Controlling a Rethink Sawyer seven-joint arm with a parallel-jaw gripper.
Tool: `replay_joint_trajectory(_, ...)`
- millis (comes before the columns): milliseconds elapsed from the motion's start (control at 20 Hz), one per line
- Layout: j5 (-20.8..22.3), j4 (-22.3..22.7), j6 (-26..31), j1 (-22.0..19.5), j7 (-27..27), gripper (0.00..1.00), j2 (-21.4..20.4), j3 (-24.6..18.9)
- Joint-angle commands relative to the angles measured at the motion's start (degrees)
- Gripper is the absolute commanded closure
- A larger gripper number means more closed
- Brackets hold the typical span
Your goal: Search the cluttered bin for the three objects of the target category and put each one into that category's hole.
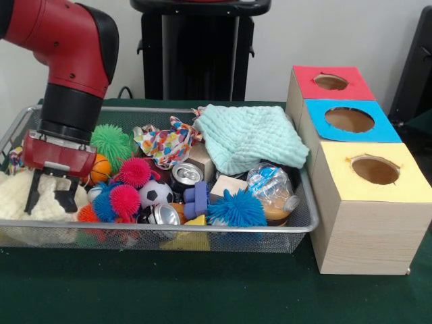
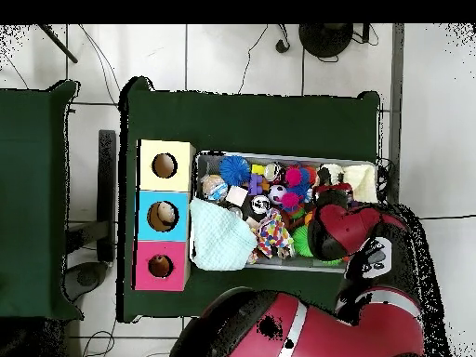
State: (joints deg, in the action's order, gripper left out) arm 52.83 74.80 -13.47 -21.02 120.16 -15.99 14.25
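The wire mesh basket (image 1: 202, 228) holds a heap of clutter; it also shows in the overhead view (image 2: 279, 156). My gripper (image 1: 49, 196) hangs in its left end, open, with the black fingers (image 1: 32, 194) astride a cream fluffy cloth (image 1: 17, 196). Nothing is held. No plush animal shows; they are hidden under the clutter or out of view. The red-surrounded hole (image 1: 331, 82) is on the farthest box at the right, and also shows in the overhead view (image 2: 160, 266).
Blue-surrounded hole (image 1: 349, 119) and yellow-surrounded hole (image 1: 375, 170) sit beside the red one. In the basket: mint cloth (image 1: 250, 138), patterned cloth (image 1: 165, 142), green spiky ball (image 1: 111, 143), pink spiky balls (image 1: 135, 172), blue spiky ball (image 1: 236, 208), soccer ball (image 1: 156, 194), cans (image 1: 185, 174), bottle (image 1: 273, 192).
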Motion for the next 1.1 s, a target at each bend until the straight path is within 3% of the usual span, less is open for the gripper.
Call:
replay_joint_trajectory(50,-2.6,0.7,3.0,0.9,5.3,1.00,1.0,-7.4)
replay_joint_trajectory(200,-2.3,1.9,5.2,0.6,4.8,1.00,0.0,-8.5)
replay_joint_trajectory(550,-5.3,5.6,4.4,3.0,6.9,1.00,-1.9,-5.8)
replay_joint_trajectory(750,-7.6,11.2,6.8,4.2,8.2,1.00,-6.9,-5.6)
replay_joint_trajectory(1100,-10.2,18.8,12.6,2.0,6.5,1.00,-15.5,-10.8)
